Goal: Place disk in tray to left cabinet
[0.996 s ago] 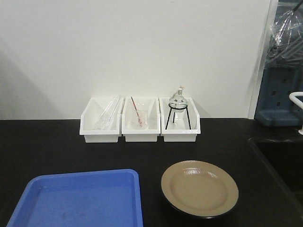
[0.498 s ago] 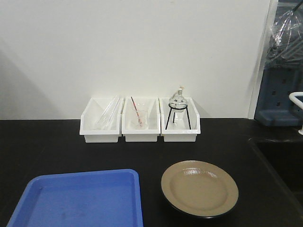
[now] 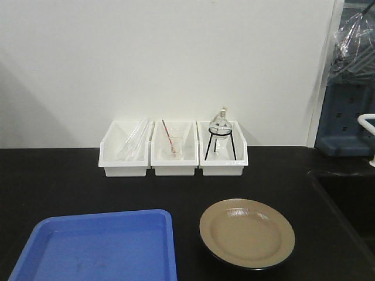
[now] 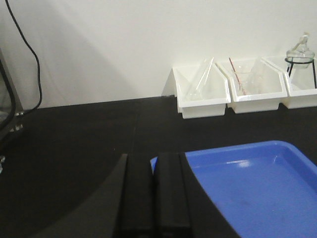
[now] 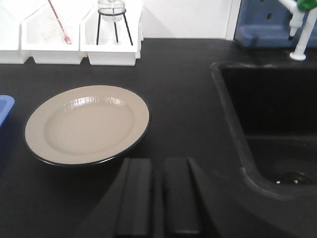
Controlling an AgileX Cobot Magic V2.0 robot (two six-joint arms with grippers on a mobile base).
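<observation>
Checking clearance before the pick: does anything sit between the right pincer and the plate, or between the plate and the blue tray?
Nothing visible does. The plate lies ahead and left of the right pincer, with only bare counter between them. Bare counter also separates the plate from the tray. The white bins stand farther back.

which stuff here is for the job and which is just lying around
For the job: plate, blue tray.
Just lying about: three white bins, glass tubes, flask on its stand, sink, tap.
</observation>
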